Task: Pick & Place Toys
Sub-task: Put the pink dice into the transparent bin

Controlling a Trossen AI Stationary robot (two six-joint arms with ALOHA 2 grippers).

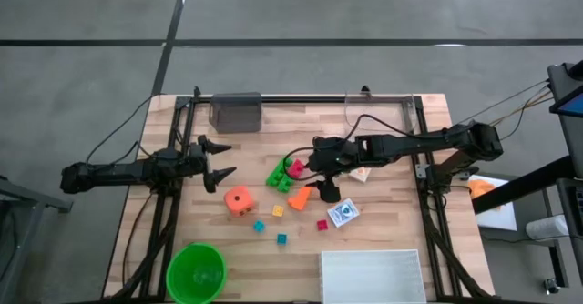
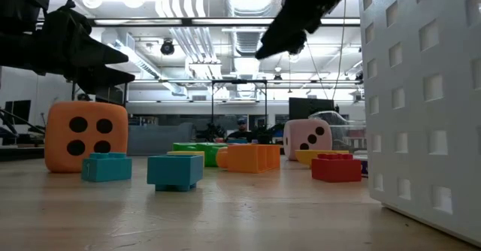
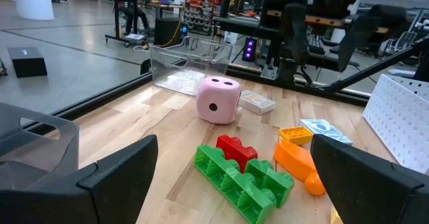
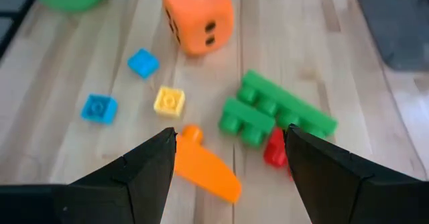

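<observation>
The toys lie mid-table: an orange dotted die (image 1: 239, 200), green bricks (image 1: 278, 174) with a red piece (image 1: 295, 168) beside them, an orange cone (image 1: 299, 197), and tiny teal (image 1: 259, 226), yellow (image 1: 278, 210) and red (image 1: 322, 224) cubes. A printed card (image 1: 342, 213) lies nearby. A pink dotted die (image 3: 218, 100) sits beyond the bricks and is mostly under the right arm in the high view. My right gripper (image 1: 315, 169) is open above the cone (image 4: 204, 167) and the bricks (image 4: 275, 110), touching nothing. My left gripper (image 1: 221, 161) is open and empty, to the left of the toys.
A round green bowl (image 1: 196, 272) stands at the near left edge. A white rectangular tray (image 1: 372, 275) stands at the near right. A grey container (image 1: 235, 111) sits at the far edge. A second card (image 3: 257, 102) lies to the right of the pink die.
</observation>
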